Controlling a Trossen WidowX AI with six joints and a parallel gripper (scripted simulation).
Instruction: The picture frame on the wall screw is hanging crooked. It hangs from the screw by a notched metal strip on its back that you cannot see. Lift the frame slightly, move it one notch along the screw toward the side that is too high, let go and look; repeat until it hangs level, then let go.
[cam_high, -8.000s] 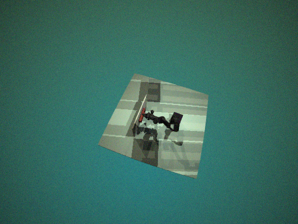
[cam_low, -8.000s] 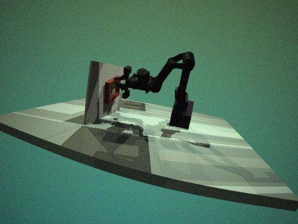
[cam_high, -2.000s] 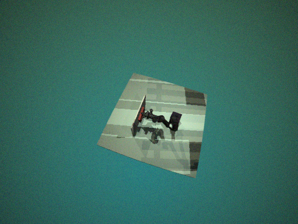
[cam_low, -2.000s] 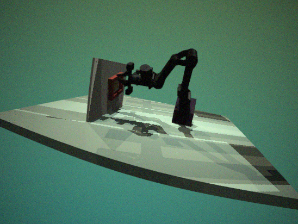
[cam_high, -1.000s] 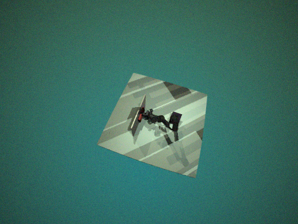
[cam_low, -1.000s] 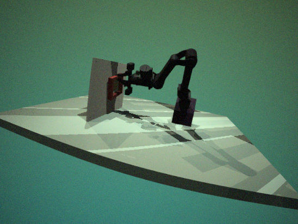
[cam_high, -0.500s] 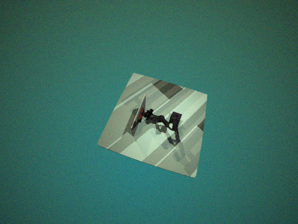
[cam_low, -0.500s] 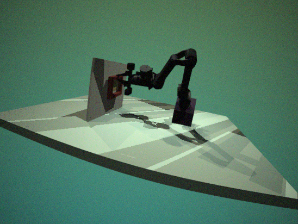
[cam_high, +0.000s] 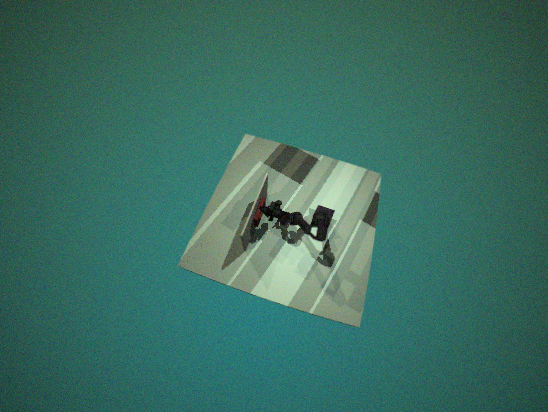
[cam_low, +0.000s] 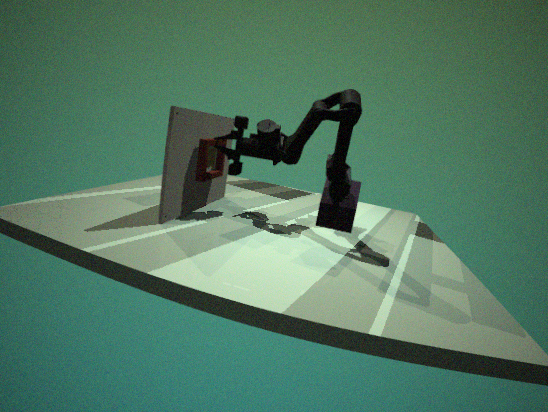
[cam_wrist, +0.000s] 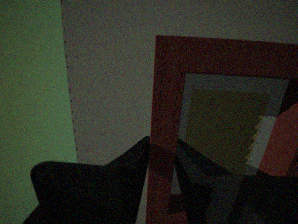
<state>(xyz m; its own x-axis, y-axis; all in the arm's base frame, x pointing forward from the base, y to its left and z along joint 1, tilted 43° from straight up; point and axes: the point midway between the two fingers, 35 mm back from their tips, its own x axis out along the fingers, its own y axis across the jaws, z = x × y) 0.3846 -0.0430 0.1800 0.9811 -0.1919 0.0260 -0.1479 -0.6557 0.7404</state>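
Note:
The red picture frame (cam_high: 259, 212) (cam_low: 201, 162) (cam_wrist: 215, 58) is against the upright grey wall panel (cam_low: 181, 135) (cam_wrist: 110, 75). Inside its red border is a grey mount around an olive picture. In the wrist view its top edge slopes slightly down to the right, and its right part runs out of view. My gripper (cam_high: 264, 210) (cam_low: 216, 142) (cam_wrist: 161, 141) is shut on the frame's left side bar, as the wrist view shows it, with one finger outside and one inside the opening. The screw and the notched strip are hidden.
The arm reaches across from its base by a dark purple box (cam_high: 325, 212) (cam_low: 345, 197) on the striped table top (cam_high: 280, 285) (cam_low: 215, 280). The panel's side edge (cam_wrist: 69, 90) is left of the frame in the wrist view. Light patches and shadows cross the scene.

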